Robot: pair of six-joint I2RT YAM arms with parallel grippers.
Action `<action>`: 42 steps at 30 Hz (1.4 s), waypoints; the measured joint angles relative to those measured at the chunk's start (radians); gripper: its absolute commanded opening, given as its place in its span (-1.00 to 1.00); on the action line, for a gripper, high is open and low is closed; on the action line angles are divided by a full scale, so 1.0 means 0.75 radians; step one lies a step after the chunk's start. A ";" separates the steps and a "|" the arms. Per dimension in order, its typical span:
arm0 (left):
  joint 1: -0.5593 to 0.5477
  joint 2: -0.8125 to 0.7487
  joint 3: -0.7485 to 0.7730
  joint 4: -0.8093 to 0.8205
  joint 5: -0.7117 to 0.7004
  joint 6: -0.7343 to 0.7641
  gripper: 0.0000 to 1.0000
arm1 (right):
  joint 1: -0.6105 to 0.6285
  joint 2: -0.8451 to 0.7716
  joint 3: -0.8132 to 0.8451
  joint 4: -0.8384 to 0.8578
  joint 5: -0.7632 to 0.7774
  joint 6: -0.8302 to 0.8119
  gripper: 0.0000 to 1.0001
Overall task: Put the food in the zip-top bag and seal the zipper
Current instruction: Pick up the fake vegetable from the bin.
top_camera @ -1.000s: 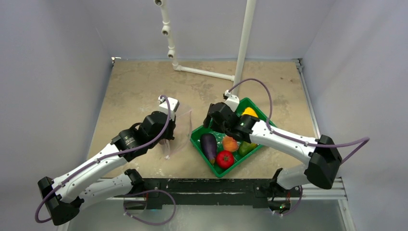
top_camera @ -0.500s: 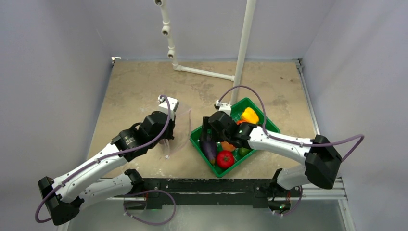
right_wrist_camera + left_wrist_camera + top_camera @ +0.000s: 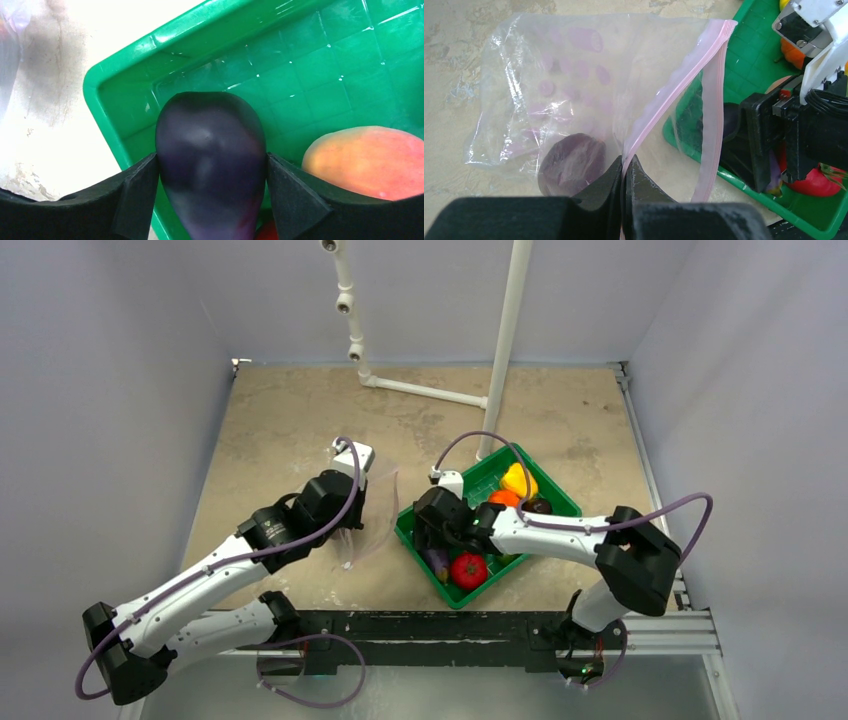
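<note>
one eggplant (image 3: 210,135) in right pincer (image 3: 211,167)

Count:
- Arms: 2, left arm (image 3: 200,580) and right arm (image 3: 560,530).
- Grippers: 2, left gripper (image 3: 625,167) and right gripper (image 3: 212,195).
- Bags: 1 zip-top bag (image 3: 574,75), with 1 zipper (image 3: 684,85); both of its pink tracks show.
- Trays: 1 green tray (image 3: 548,492).
- Food in the tray, top view: 1 yellow pepper (image 3: 517,480), 1 orange fruit (image 3: 503,498), 1 dark round piece (image 3: 538,506), 1 red tomato (image 3: 468,570), 1 purple eggplant (image 3: 210,145), 1 green piece. That makes 6.
- The right wrist view adds 1 peach (image 3: 370,160), so 7 in all.
- There is also 1 purple round piece (image 3: 571,162) seen through the bag; whether it is inside or under, can't tell.
- White pipes at the back: 2, a straight pipe (image 3: 508,340) and a jointed pipe (image 3: 348,310).
- Tables: 1 table (image 3: 290,420).
</note>
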 measured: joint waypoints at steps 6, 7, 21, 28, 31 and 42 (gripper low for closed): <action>0.000 0.006 0.000 -0.001 0.000 0.000 -1.00 | 0.007 -0.009 0.001 -0.037 0.066 0.042 -0.11; 0.000 0.006 0.000 -0.001 0.000 0.000 -1.00 | 0.009 -0.017 0.001 -0.054 0.085 0.051 -0.14; 0.000 0.006 0.000 -0.001 0.000 0.000 -1.00 | 0.014 -0.386 0.101 -0.084 0.092 0.049 -0.21; 0.000 0.006 0.000 -0.001 0.000 0.000 -1.00 | 0.030 -0.443 0.101 0.034 -0.071 -0.016 -0.21; 0.000 0.005 0.000 -0.001 0.000 0.000 -1.00 | 0.042 -0.449 0.101 0.093 -0.141 -0.038 -0.19; 0.000 -0.006 0.000 -0.001 0.002 0.000 -1.00 | 0.062 -0.341 0.177 0.187 -0.225 -0.040 -0.18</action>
